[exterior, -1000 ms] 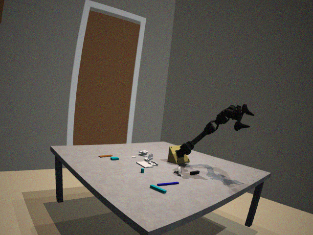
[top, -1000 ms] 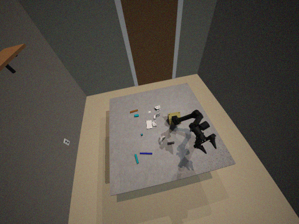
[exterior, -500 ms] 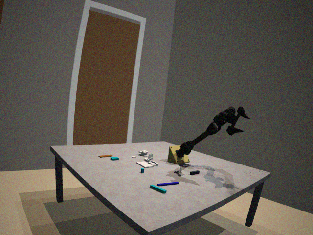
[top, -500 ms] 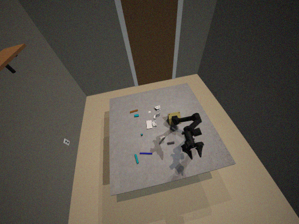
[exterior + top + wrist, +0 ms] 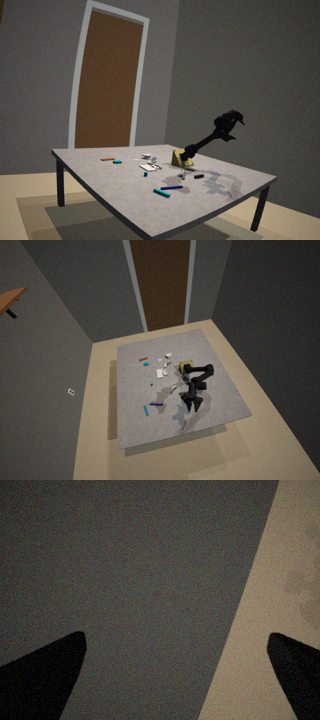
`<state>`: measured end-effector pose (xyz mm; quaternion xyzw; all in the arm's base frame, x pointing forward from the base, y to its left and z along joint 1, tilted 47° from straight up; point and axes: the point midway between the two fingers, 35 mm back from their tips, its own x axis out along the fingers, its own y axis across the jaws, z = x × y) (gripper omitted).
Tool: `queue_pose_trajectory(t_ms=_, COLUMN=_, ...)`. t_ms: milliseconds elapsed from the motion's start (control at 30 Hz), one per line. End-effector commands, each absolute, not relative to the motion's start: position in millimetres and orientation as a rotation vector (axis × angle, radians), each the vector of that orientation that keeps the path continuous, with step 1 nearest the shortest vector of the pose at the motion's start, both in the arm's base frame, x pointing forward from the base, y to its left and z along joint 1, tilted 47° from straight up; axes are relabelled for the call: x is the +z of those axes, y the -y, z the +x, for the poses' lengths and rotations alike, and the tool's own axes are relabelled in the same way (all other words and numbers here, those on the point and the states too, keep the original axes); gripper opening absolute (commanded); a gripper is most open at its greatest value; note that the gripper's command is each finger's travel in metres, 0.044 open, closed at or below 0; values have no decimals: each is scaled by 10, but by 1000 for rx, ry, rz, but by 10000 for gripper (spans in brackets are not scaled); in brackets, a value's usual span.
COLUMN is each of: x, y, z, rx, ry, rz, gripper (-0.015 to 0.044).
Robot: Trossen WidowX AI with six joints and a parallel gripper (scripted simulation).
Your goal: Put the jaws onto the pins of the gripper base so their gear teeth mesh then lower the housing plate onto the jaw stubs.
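My gripper (image 5: 192,411) (image 5: 239,131) (image 5: 176,641) is open and empty, high above the table's front right part. A curved white part (image 5: 173,388) (image 5: 183,176), which looks like a jaw, lies apart from the others, in front of the arm's base. Another jaw-like white part (image 5: 169,363) (image 5: 153,159) lies further back. A flat white plate (image 5: 159,373) (image 5: 147,167) lies beside a small white part with holes (image 5: 165,372) (image 5: 156,166). Another white holed part (image 5: 168,355) (image 5: 146,155) is at the back. I cannot tell surely which is the gripper base.
A yellow wedge (image 5: 182,365) (image 5: 178,157) stands at the arm's foot. A black block (image 5: 199,176), blue bar (image 5: 156,404) (image 5: 171,187) and teal bar (image 5: 146,410) (image 5: 161,192) lie in front. An orange strip (image 5: 143,359), teal block (image 5: 146,364) and teal cylinder (image 5: 151,384) lie left.
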<state>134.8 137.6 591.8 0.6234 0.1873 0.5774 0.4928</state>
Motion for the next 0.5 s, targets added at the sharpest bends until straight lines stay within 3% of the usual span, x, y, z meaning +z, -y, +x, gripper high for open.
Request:
queue_pose_trajectory(t_ms=0, x=5827, y=-1359, z=1622, rx=1316, ry=-463, rz=1558, gripper=440)
queue_pose_trajectory(t_ms=467, x=5383, y=-1154, z=2583, rx=991, ry=-488, rz=1714, gripper=440)
